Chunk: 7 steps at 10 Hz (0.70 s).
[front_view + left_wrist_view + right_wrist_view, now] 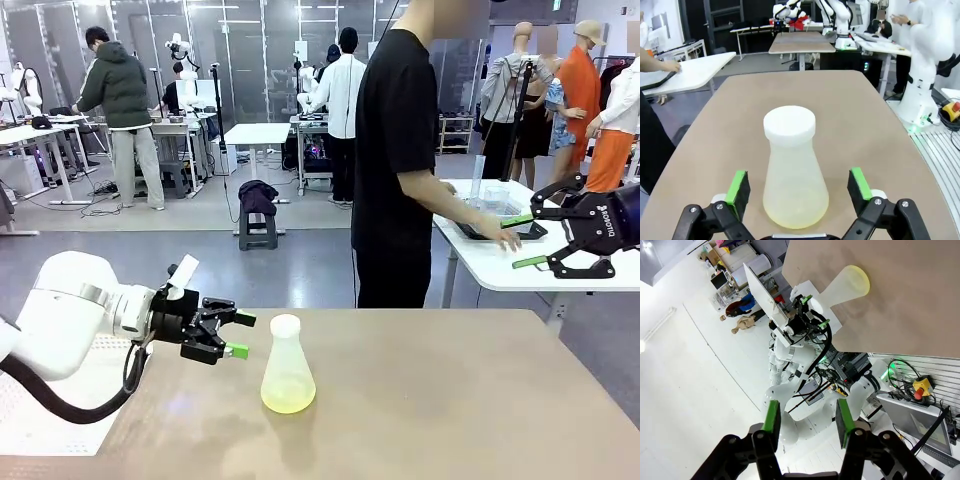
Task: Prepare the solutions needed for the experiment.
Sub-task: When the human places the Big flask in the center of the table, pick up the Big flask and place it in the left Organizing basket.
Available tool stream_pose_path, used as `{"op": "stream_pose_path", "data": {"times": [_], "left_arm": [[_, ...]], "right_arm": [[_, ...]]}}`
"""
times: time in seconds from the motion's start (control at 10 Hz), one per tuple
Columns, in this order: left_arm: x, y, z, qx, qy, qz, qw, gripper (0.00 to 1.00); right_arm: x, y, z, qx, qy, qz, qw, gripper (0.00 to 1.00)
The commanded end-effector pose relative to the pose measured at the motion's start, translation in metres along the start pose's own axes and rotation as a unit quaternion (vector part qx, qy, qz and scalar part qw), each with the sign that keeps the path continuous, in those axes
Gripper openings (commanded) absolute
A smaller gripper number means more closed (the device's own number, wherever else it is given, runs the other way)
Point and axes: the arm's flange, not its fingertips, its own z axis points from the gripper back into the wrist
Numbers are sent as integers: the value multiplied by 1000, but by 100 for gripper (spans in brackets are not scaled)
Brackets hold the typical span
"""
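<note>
Pale yellow solution (288,398) sits in a translucent flask (287,366) near the table's (450,400) left edge; left gripper (240,335) spread wide beside it, right gripper (524,241) part-open, empty.

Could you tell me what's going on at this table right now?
The left gripper, jaws open, is lined up on either side of a capped flask holding a little yellowish liquid, not gripping it. The right gripper hangs raised off to the side, holding nothing. The person faces another table.
</note>
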Motion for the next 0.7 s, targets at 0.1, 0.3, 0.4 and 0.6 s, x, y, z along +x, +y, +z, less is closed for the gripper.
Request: {"op": "stream_pose_path", "data": {"times": [0.1,0.3,0.4,0.6], "left_arm": [[6,1,1,1,4,-7,1000,100],[0,0,0,0,0,1,1000,100],[-7,4,-8,-16,-46,21,999,100],[-20,8,-17,-17,-75,37,996,100]], "right_arm": [[-1,1,0,5,3,4,1000,57],[-1,1,0,5,3,4,1000,57],[-1,1,0,5,3,4,1000,57],[-1,1,0,5,3,4,1000,57]]}}
